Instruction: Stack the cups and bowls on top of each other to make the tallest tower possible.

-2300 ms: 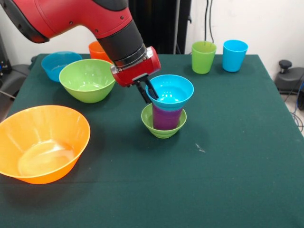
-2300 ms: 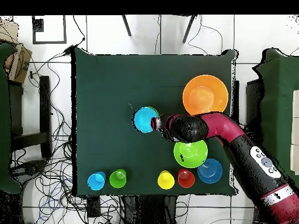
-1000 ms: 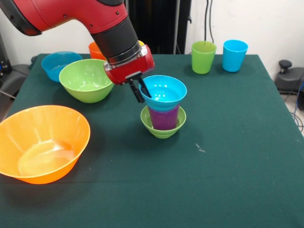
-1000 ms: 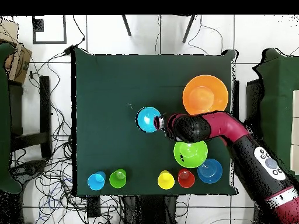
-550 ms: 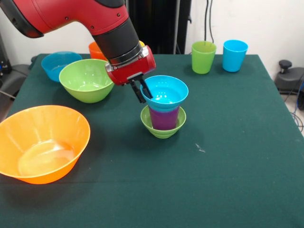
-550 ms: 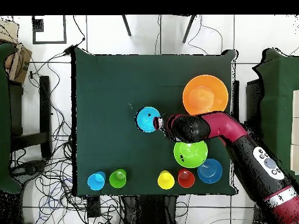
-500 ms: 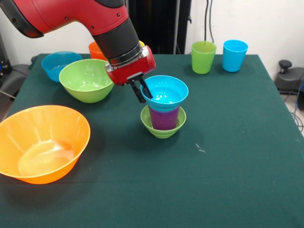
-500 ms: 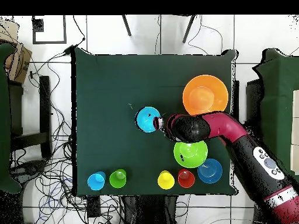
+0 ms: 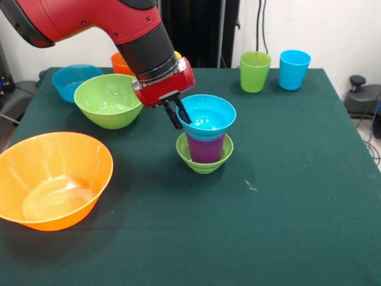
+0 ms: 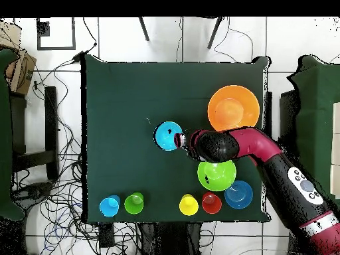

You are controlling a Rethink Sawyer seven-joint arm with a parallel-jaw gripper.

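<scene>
A small blue bowl (image 9: 206, 113) sits on a purple cup (image 9: 205, 148), which stands in a small green bowl (image 9: 204, 162) at mid table. My gripper (image 9: 177, 116) is shut on the blue bowl's left rim, one finger inside and one outside. In the overhead view the gripper (image 10: 178, 139) is at the right edge of the blue bowl (image 10: 167, 135), which hides the cup and bowl beneath. A green cup (image 9: 255, 71) and a light blue cup (image 9: 294, 69) stand apart at the far right.
A large orange bowl (image 9: 36, 156) is at the near left. A medium green bowl (image 9: 108, 101) and a medium blue bowl (image 9: 72, 80) are at the far left. An orange cup (image 9: 121, 62) and a yellow cup (image 10: 188, 204) stand behind the arm.
Since 2.3 s ago my gripper and the small blue bowl have shifted slightly left in the front view. Nothing has moved in the last half second.
</scene>
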